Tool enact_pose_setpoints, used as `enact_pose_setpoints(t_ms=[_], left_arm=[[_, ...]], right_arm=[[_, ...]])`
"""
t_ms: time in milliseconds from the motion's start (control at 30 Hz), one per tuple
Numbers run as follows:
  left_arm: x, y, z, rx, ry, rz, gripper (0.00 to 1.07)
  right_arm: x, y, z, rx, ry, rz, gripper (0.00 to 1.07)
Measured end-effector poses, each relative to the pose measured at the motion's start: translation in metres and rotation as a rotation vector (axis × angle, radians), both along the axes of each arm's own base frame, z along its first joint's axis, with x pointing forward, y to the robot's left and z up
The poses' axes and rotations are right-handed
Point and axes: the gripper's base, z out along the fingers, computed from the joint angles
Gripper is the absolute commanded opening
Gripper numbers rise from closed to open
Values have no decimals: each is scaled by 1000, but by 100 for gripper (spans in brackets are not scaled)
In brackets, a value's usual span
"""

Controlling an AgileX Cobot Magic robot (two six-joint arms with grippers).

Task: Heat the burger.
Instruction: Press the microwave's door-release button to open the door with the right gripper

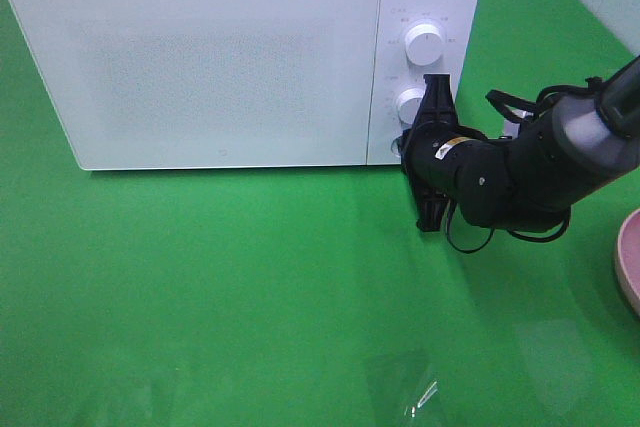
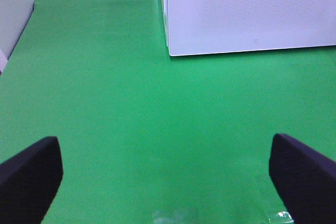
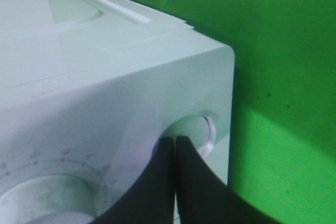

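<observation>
The burger is out of view. The white microwave [image 1: 230,57] stands at the back with its door closed. My right gripper [image 1: 404,141] is shut with nothing between its fingers, and its tips rest against the control panel just below the lower knob [image 1: 409,103]. In the right wrist view the right gripper [image 3: 175,141] tips meet at a round button [image 3: 206,129] near the panel's corner. My left gripper [image 2: 168,177] is open and empty over bare green cloth, in front of the microwave's [image 2: 247,14] left corner.
The edge of a pink round plate [image 1: 630,259] shows at the far right. An upper knob [image 1: 425,44] sits above the lower one. Green cloth [image 1: 250,297] covers the table in front of the microwave.
</observation>
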Motion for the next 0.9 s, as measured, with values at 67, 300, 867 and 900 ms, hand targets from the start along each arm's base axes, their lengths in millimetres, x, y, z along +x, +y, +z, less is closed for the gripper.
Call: enact_pose_setpoints(t_ms=[67, 300, 867, 900], left_arm=[[0, 0, 0, 0, 0, 0, 102], [0, 0, 0, 0, 0, 0, 102], [0, 0, 0, 0, 0, 0, 102], [0, 0, 0, 0, 0, 0, 102]], right_arm=[[0, 0, 0, 0, -5, -8, 0], [0, 0, -1, -13, -24, -13, 0], [11, 9, -18, 11, -36, -78, 0], [11, 9, -18, 11, -36, -80, 0]])
